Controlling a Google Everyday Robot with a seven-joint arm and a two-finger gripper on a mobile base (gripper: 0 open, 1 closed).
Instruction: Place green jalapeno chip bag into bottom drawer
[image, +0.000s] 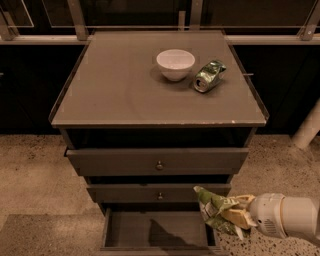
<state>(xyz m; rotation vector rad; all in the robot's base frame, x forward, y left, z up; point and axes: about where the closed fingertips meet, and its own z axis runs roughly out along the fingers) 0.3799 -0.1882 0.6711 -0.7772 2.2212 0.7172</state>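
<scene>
Pincer (229, 217) sits at about 4 o'clock in the view, at the end of a white arm (287, 217) that comes in from 3 o'clock. Its tan fingers (241, 214) are pinched together on the green jalapeno chip bag (212, 204). The crumpled bag sticks out from them toward 10 o'clock.

The bag's upper tip lies in front of the middle drawer (125, 194). Its lower part overlaps the 3 o'clock wall of the bottom drawer (131, 231). How high the bag hangs over that wall I cannot tell. The bottom drawer, at 9 o'clock from the pincer, is pulled out and open, with a dark shadow (165, 235) on its bare bottom.

Toward 12 o'clock from it, the middle drawer and the top drawer (115, 161) each carry a small round knob (159, 165), and the top one stands slightly out.

Farther toward 12 o'clock is the desk (115, 85). On it a white bowl (175, 63) stands upright. Just beside the bowl, at 3 o'clock, a dented green can (209, 76) lies on its side. Speckled floor (35, 170) spreads at 9 o'clock and 3 o'clock of the drawers.
</scene>
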